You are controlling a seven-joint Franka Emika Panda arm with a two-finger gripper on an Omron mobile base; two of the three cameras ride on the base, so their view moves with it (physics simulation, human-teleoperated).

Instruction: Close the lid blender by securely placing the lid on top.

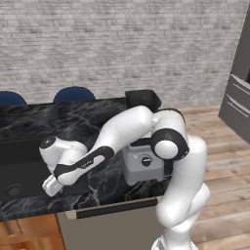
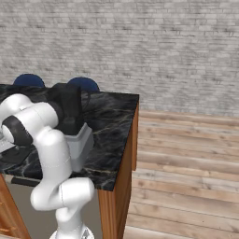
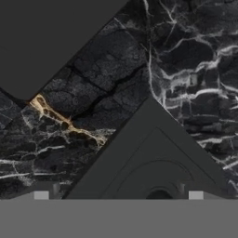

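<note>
The lid (image 3: 153,158), a flat dark grey square with raised rings, lies on the black marble counter (image 3: 186,56) right under my hand. My gripper (image 3: 118,195) hangs just above it, open, its fingertips (image 3: 41,195) straddling the plate with nothing held. From the left base view, the hand (image 1: 51,185) sits low over the counter beside the sink. The blender (image 1: 141,163) stands to the right behind my arm: a light grey base with a round black knob, its black jar (image 1: 141,100) partly hidden by the arm. In the right base view, the blender (image 2: 80,144) carries its jar (image 2: 70,107).
A dark sink basin (image 1: 19,161) lies left of the hand, and its edge (image 3: 46,37) is close to the lid. Two blue chairs (image 1: 73,93) stand behind the counter. The counter's front edge (image 1: 112,207) is near. Wooden floor (image 2: 186,177) opens to the right.
</note>
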